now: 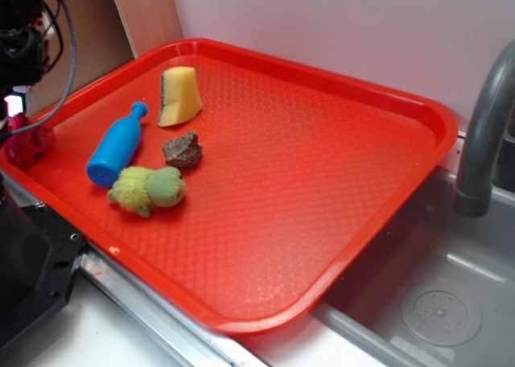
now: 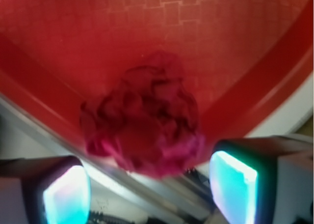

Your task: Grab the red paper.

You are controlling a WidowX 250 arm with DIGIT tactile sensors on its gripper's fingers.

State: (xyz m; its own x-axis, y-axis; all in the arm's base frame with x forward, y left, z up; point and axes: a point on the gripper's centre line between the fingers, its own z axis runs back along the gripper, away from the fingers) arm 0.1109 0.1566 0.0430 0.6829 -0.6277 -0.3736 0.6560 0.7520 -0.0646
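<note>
The red paper (image 2: 142, 126) is a dark crimson crumpled wad resting on the near-left corner rim of the red tray (image 2: 235, 32). In the exterior view the red paper (image 1: 28, 140) sits at the far left edge, directly under my gripper (image 1: 18, 93). In the wrist view my gripper (image 2: 149, 189) is open, its two glowing cyan pads (image 2: 233, 184) spread wide. The wad lies just ahead of the pads and a little between them, with a gap showing on each side. Neither pad touches it.
On the tray (image 1: 322, 182) lie a blue bottle (image 1: 117, 146), a yellow sponge wedge (image 1: 179, 95), a brown rock-like lump (image 1: 183, 150) and a green plush toy (image 1: 149, 189). A grey sink (image 1: 434, 303) and faucet (image 1: 483, 134) are at the right. A metal ledge (image 2: 147, 180) runs below the tray rim.
</note>
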